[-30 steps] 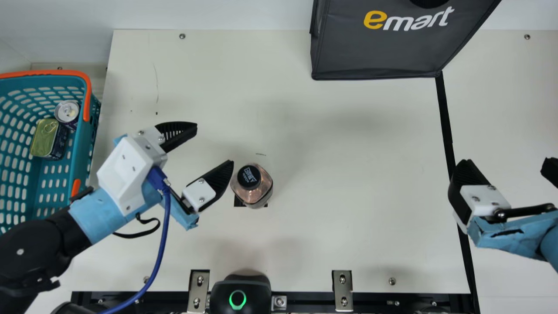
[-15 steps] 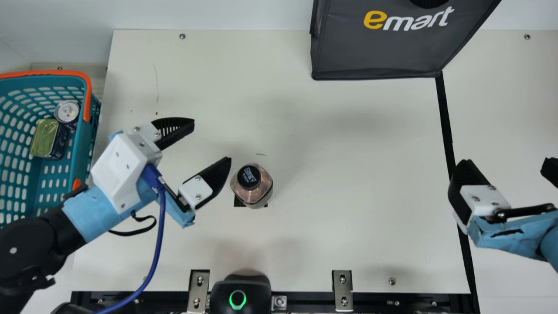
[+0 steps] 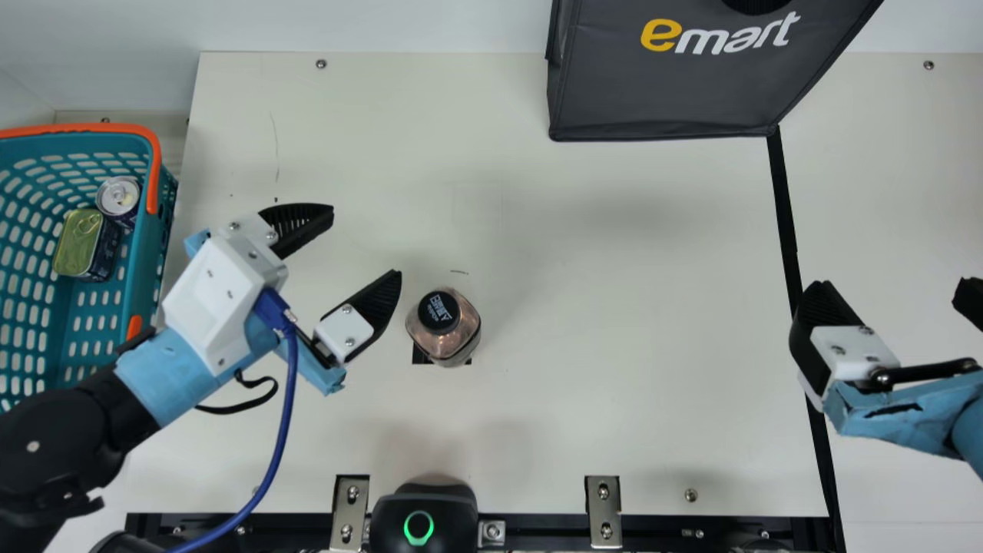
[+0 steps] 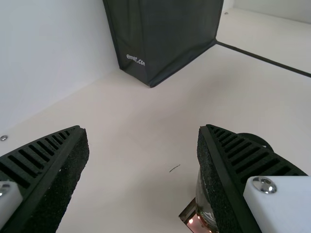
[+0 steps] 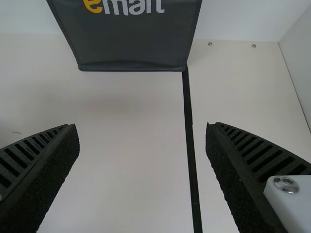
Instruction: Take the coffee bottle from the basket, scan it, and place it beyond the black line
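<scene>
In the main view my left gripper point(image 3: 367, 240) is open and empty, just left of the coffee bottle point(image 3: 458, 342), which stands upright on a small black mark on the table. The left wrist view shows that open left gripper point(image 4: 143, 128), with the bottle point(image 4: 206, 213) partly hidden behind one finger. My right gripper point(image 3: 895, 290) stands open at the main view's right, by the black line point(image 3: 785, 215). Seen from its own wrist, the right gripper point(image 5: 142, 125) has the black line point(image 5: 190, 150) between its fingers. The teal basket point(image 3: 146, 253) is at the far left.
Inside the basket are a green-topped tin point(image 3: 77, 242) and a round can point(image 3: 118, 197). A dark shopping bag point(image 3: 660, 92) stands at the back, beside the line's far end. The scanner point(image 3: 422, 511) with a green ring sits at the front edge, between metal brackets point(image 3: 351, 511).
My left gripper has shifted slightly back and to the left, widening its gap from the bottle. The bottle and my right arm have stayed where they were.
</scene>
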### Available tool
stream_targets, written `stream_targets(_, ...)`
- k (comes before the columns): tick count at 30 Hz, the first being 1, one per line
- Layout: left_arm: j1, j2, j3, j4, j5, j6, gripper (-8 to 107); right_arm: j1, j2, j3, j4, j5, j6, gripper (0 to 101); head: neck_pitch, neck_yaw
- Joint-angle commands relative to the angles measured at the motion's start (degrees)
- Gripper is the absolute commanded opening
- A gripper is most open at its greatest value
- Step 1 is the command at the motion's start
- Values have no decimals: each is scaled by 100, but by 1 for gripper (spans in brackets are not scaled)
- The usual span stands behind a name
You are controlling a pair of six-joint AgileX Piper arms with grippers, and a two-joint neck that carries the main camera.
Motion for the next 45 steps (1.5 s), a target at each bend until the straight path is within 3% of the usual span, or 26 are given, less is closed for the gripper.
stream_targets(1, -134, 11, 9, 9, 256, -21, 90, 0, 0, 0, 0, 0, 0, 91, -157, 9)
stream_targets(16, -1189, 171, -41, 9, 1538, -323, 90, 0, 0, 0, 0, 0, 0, 91, -157, 9)
stream_targets(20, -1514, 237, -50, -259, 1837, -175, 90, 0, 0, 0, 0, 0, 0, 91, -157, 9)
stream_targets(26, -2276, 320, -74, -1257, 2493, 511, 90, 0, 0, 0, 0, 0, 0, 91, -157, 9)
stream_targets(34, -3397, 264, -391, -3082, 3567, 1915, 90, 0, 0, 0, 0, 0, 0, 91, -157, 9)
stream_targets(40, -3813, 71, -756, -4184, 4211, 2953, 90, 0, 0, 0, 0, 0, 0, 91, -157, 9)
stream_targets(45, -3889, -26, -951, -4803, 4439, 3584, 90, 0, 0, 0, 0, 0, 0, 91, -157, 9)
